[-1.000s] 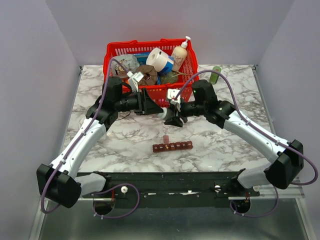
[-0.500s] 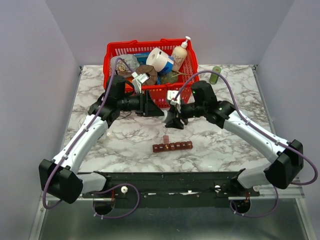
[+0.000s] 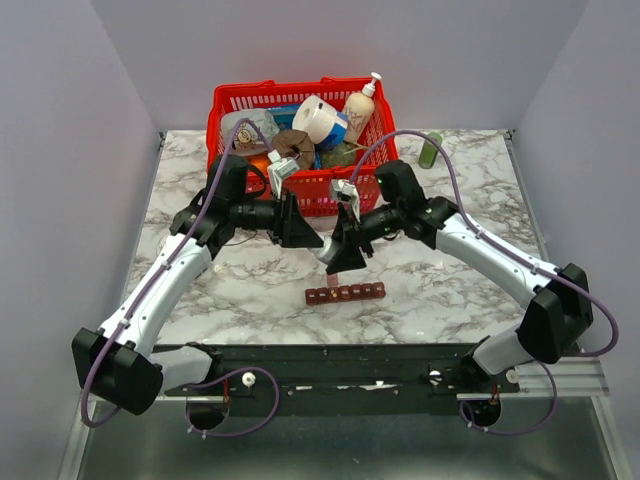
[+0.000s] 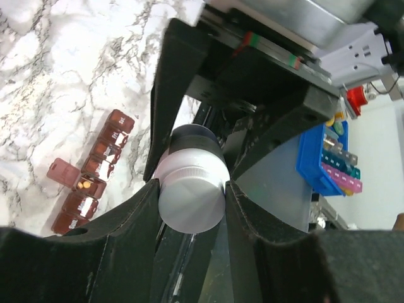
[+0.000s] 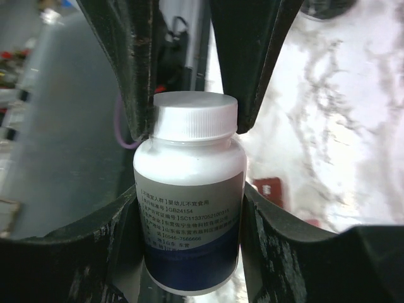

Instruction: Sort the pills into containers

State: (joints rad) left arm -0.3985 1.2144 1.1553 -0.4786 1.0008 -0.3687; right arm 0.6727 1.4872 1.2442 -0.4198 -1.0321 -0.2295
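A small white pill bottle [image 5: 189,189] with a blue-banded label hangs above the table between both arms. My right gripper [image 5: 189,233] is shut on its body. My left gripper [image 4: 191,202] is shut on its white cap [image 4: 191,199]. In the top view the bottle [image 3: 328,252] is just behind the containers [image 3: 345,293], a dark red-brown strip of small compartments. In the left wrist view the containers [image 4: 95,177] have one lid [image 4: 60,172] flipped open, and a yellow pill [image 4: 84,185] lies in that compartment.
A red mesh basket [image 3: 225,110] full of household items stands at the back of the marble table. A small green bottle [image 3: 431,150] stands to its right. A blue box [image 4: 328,158] shows beyond the table in the left wrist view.
Both arms have carried the bottle together toward the near edge and lower, closer to the strip. The right gripper now appears close to the open lid in the top view.
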